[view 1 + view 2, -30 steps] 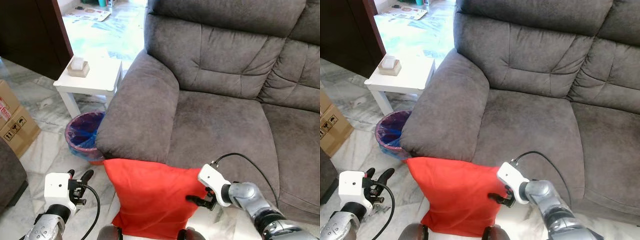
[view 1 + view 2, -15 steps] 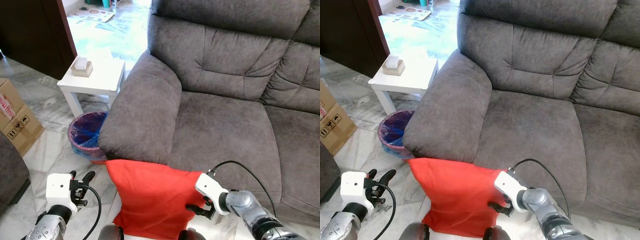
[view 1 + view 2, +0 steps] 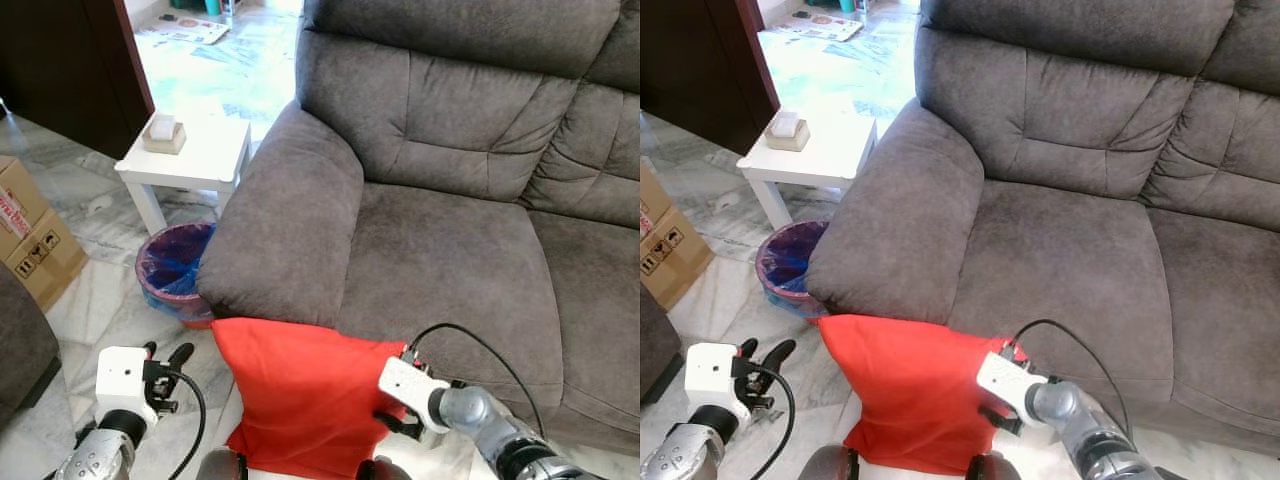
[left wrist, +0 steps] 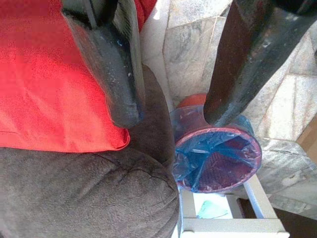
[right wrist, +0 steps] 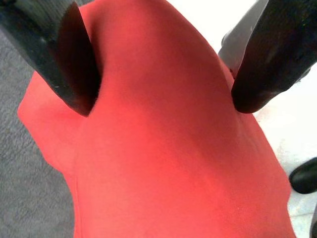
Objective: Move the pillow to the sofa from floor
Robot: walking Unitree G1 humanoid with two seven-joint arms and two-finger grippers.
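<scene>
A: Left to right, quick. Cardboard box [image 3: 30, 235] at the far left on the marble floor [image 3: 95, 300], then the white side table [image 3: 195, 160] with a small block [image 3: 163, 133] on top, and the bin with a blue liner [image 3: 172, 275] tucked just beside the sofa arm.

B: Left gripper [image 3: 168, 362]?

A: Low over the floor, apart from the pillow — fingers spread, holding nothing. The left wrist view looks between them at the bin and the pillow's corner.

B: And the pillow?

A: Red pillow [image 3: 305, 395], on the floor, leaning against the front of the grey sofa [image 3: 440, 240], top edge under the armrest and seat front. Not on the seat yet.

B: Right gripper?

A: Right gripper [image 3: 392, 424] is at the pillow's right edge. In the right wrist view both fingers [image 5: 69, 59] straddle the red cloth, spread wide, one pressing into it — not pinched on it yet.

B: So which step?

A: Grasping, I'd say. Lifting hasn't begun. Next it needs to close on that edge, firmly since the cloth is soft and could slip, then raise it clear of the seat front and set it on the cushion.
</scene>
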